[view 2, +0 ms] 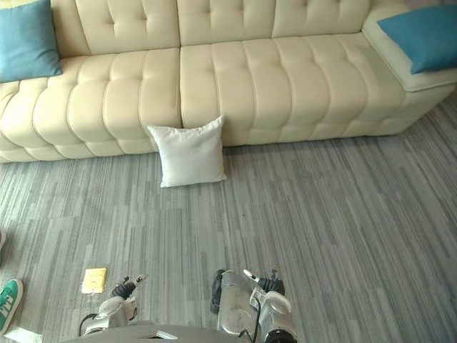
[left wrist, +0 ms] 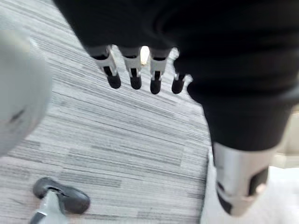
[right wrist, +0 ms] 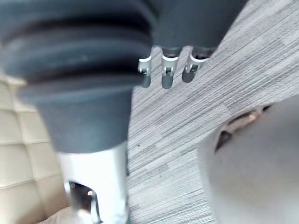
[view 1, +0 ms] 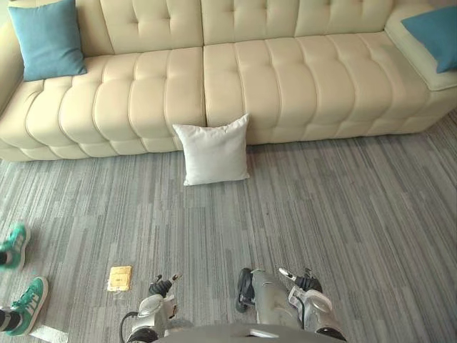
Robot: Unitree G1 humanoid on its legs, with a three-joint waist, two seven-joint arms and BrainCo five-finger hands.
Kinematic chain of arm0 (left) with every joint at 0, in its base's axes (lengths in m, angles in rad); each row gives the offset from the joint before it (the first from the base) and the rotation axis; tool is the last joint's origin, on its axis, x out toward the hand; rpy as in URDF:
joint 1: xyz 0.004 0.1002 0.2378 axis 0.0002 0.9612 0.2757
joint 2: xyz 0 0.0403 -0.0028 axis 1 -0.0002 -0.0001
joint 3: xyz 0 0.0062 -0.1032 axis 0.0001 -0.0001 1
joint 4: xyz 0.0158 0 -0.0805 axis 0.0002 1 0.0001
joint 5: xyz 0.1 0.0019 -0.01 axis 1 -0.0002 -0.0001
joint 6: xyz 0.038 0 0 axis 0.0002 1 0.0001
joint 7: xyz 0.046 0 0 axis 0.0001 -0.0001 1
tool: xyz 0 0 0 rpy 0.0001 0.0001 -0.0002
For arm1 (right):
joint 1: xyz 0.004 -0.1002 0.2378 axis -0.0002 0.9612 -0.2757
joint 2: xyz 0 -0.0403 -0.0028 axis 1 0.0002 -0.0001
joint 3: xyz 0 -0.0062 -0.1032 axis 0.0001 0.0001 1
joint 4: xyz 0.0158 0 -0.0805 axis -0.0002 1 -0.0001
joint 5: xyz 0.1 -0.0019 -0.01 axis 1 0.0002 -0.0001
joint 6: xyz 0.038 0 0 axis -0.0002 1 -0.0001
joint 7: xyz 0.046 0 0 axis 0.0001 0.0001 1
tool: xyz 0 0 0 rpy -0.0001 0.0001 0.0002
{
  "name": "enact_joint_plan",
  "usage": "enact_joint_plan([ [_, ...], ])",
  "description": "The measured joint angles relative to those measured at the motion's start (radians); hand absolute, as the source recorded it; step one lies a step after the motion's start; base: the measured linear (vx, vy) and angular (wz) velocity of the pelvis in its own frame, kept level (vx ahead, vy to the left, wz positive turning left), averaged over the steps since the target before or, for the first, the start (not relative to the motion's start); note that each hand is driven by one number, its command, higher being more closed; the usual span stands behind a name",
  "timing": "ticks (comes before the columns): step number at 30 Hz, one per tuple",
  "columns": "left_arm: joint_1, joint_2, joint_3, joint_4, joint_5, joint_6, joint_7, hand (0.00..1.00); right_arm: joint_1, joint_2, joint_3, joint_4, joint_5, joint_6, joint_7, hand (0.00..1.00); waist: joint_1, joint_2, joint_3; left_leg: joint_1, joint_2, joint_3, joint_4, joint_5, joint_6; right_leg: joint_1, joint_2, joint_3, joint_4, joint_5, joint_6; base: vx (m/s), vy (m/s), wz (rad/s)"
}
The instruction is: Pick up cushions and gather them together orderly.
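Observation:
A white cushion [view 1: 214, 151] stands on the grey floor, leaning against the front of the cream sofa [view 1: 143, 93] near its middle seam. One blue cushion [view 1: 48, 39] leans upright at the sofa's left end. Another blue cushion [view 1: 435, 32] lies at the sofa's right end. Both of my hands hang low near my body, well short of the white cushion. My left hand [view 1: 163, 287] is empty, its fingers [left wrist: 133, 77] straight and pointing at the carpet. My right hand [view 1: 300, 281] is also empty, with relaxed fingers [right wrist: 166, 77] over the floor.
A person's green shoes [view 1: 16, 246] stand on the floor at the left edge. A small yellow flat object [view 1: 120, 277] lies on the carpet just left of my left hand. Open floor stretches between me and the sofa.

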Motion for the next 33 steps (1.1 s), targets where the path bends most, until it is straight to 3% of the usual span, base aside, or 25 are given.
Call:
enact_joint_plan([
  [1,0.003,0.005,0.0,-0.01,0.0,-0.001,0.001,0.0,0.0,0.001,0.005,0.0,0.001,0.004,0.0,0.0,0.008,-0.002,0.0,-0.032,-0.005,0.037,-0.078,-0.023,0.018,0.033,-0.011,0.007,-0.03,0.006,0.02,0.42,0.201,-0.31],
  [3,0.0,0.012,0.0,-0.016,0.002,-0.005,0.001,0.0,0.005,0.005,0.006,0.003,0.002,0.015,-0.001,0.0,0.028,-0.011,0.0,-0.061,-0.049,0.104,-0.384,-0.023,0.036,0.104,-0.056,0.029,-0.071,0.006,0.058,0.48,0.243,-0.31],
  [4,0.002,0.013,0.001,-0.014,0.003,-0.005,0.002,0.0,0.007,0.008,0.006,0.002,0.001,0.016,-0.001,0.0,0.033,-0.014,-0.002,-0.058,-0.082,0.104,-0.553,0.03,0.039,0.127,-0.074,0.04,-0.081,-0.003,0.079,0.5,0.309,-0.35],
  [5,0.008,0.012,0.0,-0.011,0.003,-0.005,0.002,0.0,0.013,0.009,0.011,0.006,-0.001,0.017,-0.001,0.0,0.042,-0.014,-0.004,-0.033,-0.119,0.076,-0.722,0.22,0.052,0.154,-0.09,0.063,-0.091,-0.021,0.114,0.58,0.356,-0.36],
  [6,0.008,0.03,0.003,-0.008,0.004,-0.004,0.003,0.0,0.008,0.019,0.029,0.02,-0.001,0.019,-0.002,0.0,0.044,-0.041,-0.007,-0.011,-0.159,0.092,-0.739,0.232,0.098,0.167,-0.12,0.09,-0.099,-0.019,0.119,0.45,0.287,-0.13],
  [7,0.01,0.04,0.004,-0.01,0.004,-0.003,0.009,0.0,0.002,0.032,0.045,0.017,-0.003,0.018,0.0,0.0,0.029,-0.056,-0.019,-0.017,-0.171,0.092,-0.743,0.221,0.108,0.161,-0.124,0.101,-0.125,0.024,0.097,0.42,0.274,0.06],
  [8,0.011,0.046,0.013,-0.007,0.003,-0.003,0.009,0.0,-0.007,0.048,0.054,0.021,-0.002,0.018,0.0,0.0,0.035,-0.066,-0.022,-0.029,-0.168,0.089,-0.722,0.196,0.109,0.16,-0.116,0.12,-0.152,0.075,0.082,0.38,0.26,0.07],
  [10,0.014,0.073,0.018,0.026,0.002,0.001,0.008,0.0,-0.021,0.069,0.067,0.052,-0.003,0.019,0.002,0.0,0.054,-0.092,-0.032,-0.024,-0.169,0.087,-0.652,0.142,0.139,0.208,-0.128,0.17,-0.199,0.182,0.103,0.45,0.26,-0.03],
  [12,0.027,0.078,0.016,0.031,0.002,0.001,0.008,0.0,-0.019,0.068,0.063,0.075,-0.003,0.017,0.002,0.0,0.051,-0.111,-0.053,0.01,-0.206,0.079,-0.65,0.123,0.144,0.222,-0.156,0.204,-0.177,0.227,0.127,0.31,0.146,-0.12],
  [13,0.034,0.089,0.007,0.038,0.003,0.001,0.008,0.0,-0.018,0.065,0.06,0.089,-0.004,0.018,0.003,0.0,0.052,-0.113,-0.065,0.037,-0.226,0.075,-0.669,0.107,0.138,0.206,-0.169,0.224,-0.131,0.231,0.132,0.3,0.141,-0.3],
  [15,0.041,0.095,-0.036,0.067,0.003,0.003,0.008,0.0,-0.013,0.045,0.059,0.096,-0.007,0.017,0.006,0.0,0.037,-0.102,-0.078,0.105,-0.253,0.06,-0.752,0.063,0.121,0.097,-0.184,0.261,0.107,0.246,0.156,0.22,0.126,-0.14],
  [16,0.04,0.112,-0.07,0.076,0.002,0.005,0.008,0.0,-0.017,0.036,0.06,0.095,-0.018,0.016,0.009,0.0,0.023,-0.11,-0.072,0.149,-0.272,0.062,-0.792,0.059,0.126,0.009,-0.21,0.267,0.296,0.315,0.193,0.17,0.109,0.1],
  [17,0.041,0.122,-0.079,0.086,0.001,0.01,0.009,0.0,-0.018,0.028,0.058,0.095,-0.025,0.016,0.009,0.0,0.015,-0.1,-0.063,0.201,-0.275,0.068,-0.813,0.055,0.129,-0.053,-0.223,0.255,0.455,0.288,0.191,0.21,0.103,0.03],
  [19,0.049,0.124,-0.081,0.088,-0.001,0.014,0.011,0.0,-0.018,0.022,0.063,0.095,-0.036,0.017,0.009,0.0,0.021,-0.106,-0.061,0.303,-0.278,0.081,-0.874,0.052,0.128,-0.135,-0.23,0.173,0.579,0.139,0.136,0.21,0.067,-0.14],
  [22,0.05,0.118,-0.083,0.101,-0.001,0.015,0.009,0.0,-0.02,0.024,0.067,0.083,-0.042,0.015,0.01,0.0,0.009,-0.104,-0.06,0.351,-0.266,0.08,-0.922,0.044,0.12,-0.237,-0.18,0.082,0.462,0.047,0.115,0.15,-0.044,0.0],
  [24,0.047,0.11,-0.054,0.107,-0.001,0.015,0.009,0.0,-0.02,0.023,0.061,0.081,-0.04,0.015,0.01,0.0,0.003,-0.101,-0.061,0.359,-0.251,0.076,-0.92,0.032,0.1,-0.266,-0.121,0.085,0.258,0.047,0.105,0.18,-0.166,0.08],
  [25,0.048,0.105,-0.032,0.108,0.0,0.015,0.009,0.0,-0.019,0.024,0.058,0.081,-0.039,0.014,0.01,0.0,-0.001,-0.101,-0.06,0.368,-0.246,0.071,-0.92,0.023,0.078,-0.268,-0.093,0.101,0.103,0.082,0.092,0.22,-0.193,0.14],
  [26,0.049,0.101,-0.012,0.111,0.003,0.015,0.008,0.0,-0.011,0.025,0.057,0.082,-0.038,0.015,0.01,0.0,-0.003,-0.106,-0.062,0.376,-0.25,0.056,-0.914,0.014,0.048,-0.253,-0.074,0.145,-0.032,0.187,0.079,0.32,-0.251,0.25],
  [27,0.05,0.1,0.0,0.113,0.007,0.015,0.006,0.0,-0.002,0.026,0.057,0.083,-0.038,0.015,0.01,0.0,-0.006,-0.112,-0.064,0.38,-0.252,0.042,-0.907,0.005,0.035,-0.238,-0.071,0.15,-0.045,0.273,0.072,0.26,-0.178,0.29],
  [30,0.045,0.029,0.035,0.114,0.022,0.016,0.005,0.0,0.012,-0.025,0.018,0.089,-0.038,0.018,0.009,0.0,-0.003,-0.034,-0.068,0.389,-0.197,-0.001,-0.931,0.009,-0.001,-0.217,-0.033,0.081,-0.027,0.216,0.05,0.31,-0.196,0.43],
  [33,0.042,0.023,0.046,0.114,0.023,0.017,0.004,0.0,0.012,-0.03,0.021,0.089,-0.037,0.017,0.008,0.0,0.001,-0.03,-0.069,0.389,-0.18,-0.013,-0.954,0.033,-0.016,-0.215,-0.027,0.04,-0.008,0.172,0.039,0.17,-0.132,0.36],
])
